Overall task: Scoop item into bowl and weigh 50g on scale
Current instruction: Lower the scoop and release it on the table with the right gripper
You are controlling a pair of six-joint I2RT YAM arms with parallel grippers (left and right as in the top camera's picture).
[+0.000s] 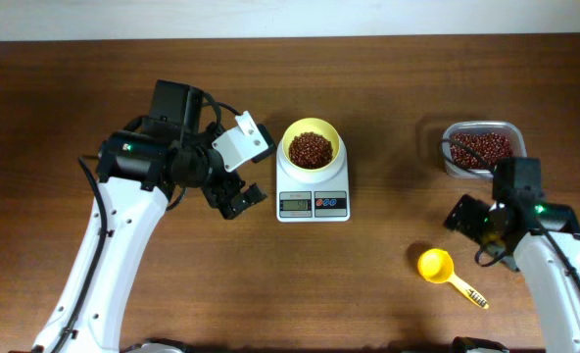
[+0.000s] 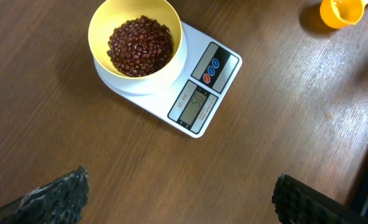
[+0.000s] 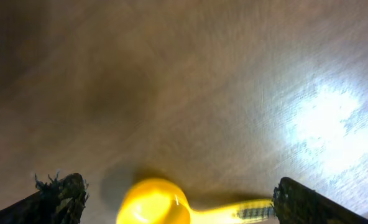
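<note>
Beans (image 2: 140,46) lie apart from all my fingers. Left gripper (image 2: 181,190): fingers spread wide, nothing between them, hovering over the table (image 1: 368,294) beside the scale (image 2: 202,93). Right gripper (image 3: 178,194): fingers likewise spread, above the yellow scoop (image 1: 435,265) lying on the wood. Beans heap the bowl (image 2: 100,25) on the scale; more fill the clear tub (image 1: 447,137).

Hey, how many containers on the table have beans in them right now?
2: the yellow bowl sitting on the scale, and the clear tub over on the right side. None appear hidden.
</note>
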